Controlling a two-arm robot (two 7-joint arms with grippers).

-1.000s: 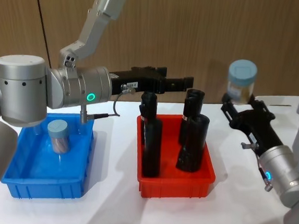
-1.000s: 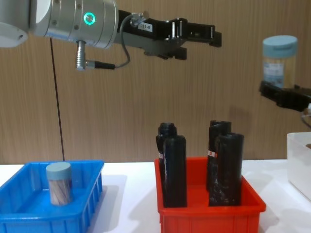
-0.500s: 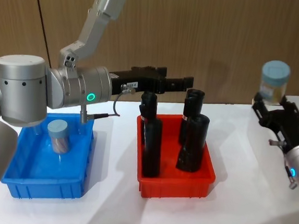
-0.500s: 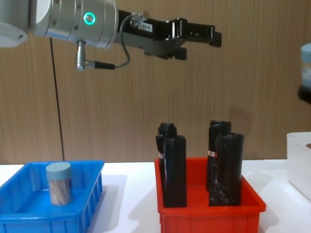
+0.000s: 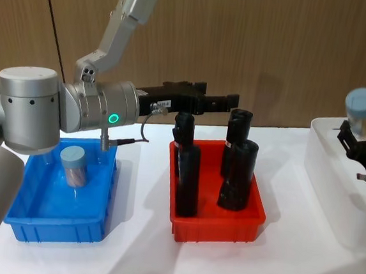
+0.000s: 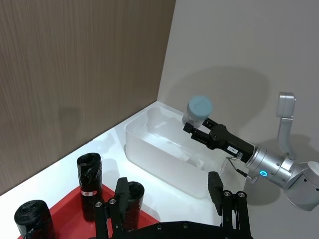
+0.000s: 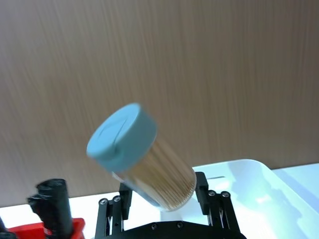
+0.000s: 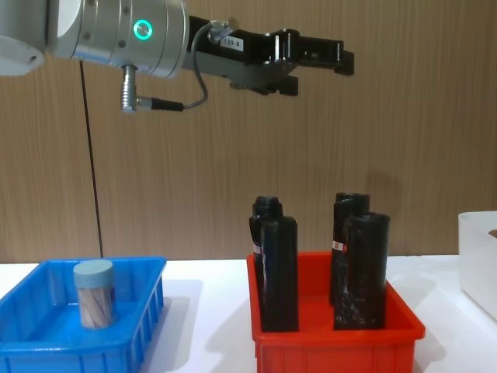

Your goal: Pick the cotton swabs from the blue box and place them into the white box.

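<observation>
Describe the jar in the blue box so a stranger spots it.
On the table, find the blue box, leftmost. One small clear jar stands upright inside. Its pale grey-blue lid separates it from the tall black cylinders in the red bin.

Red bin [image 5: 217,226] — blue box [image 5: 56,225], white box [image 5: 333,182] (seemingly translucent).

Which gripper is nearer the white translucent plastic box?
Right. The right gripper, holding a clear jar of cotton swabs, is over the white box; the left gripper hangs over the red plastic bin.

Swab jar [image 5: 73,164] in left bin [image 5: 53,231], 4 cylinders [image 5: 237,174] in middle bin [image 5: 216,230], 2nd jar [image 5: 361,113] above right box [image 5: 331,201]
</observation>
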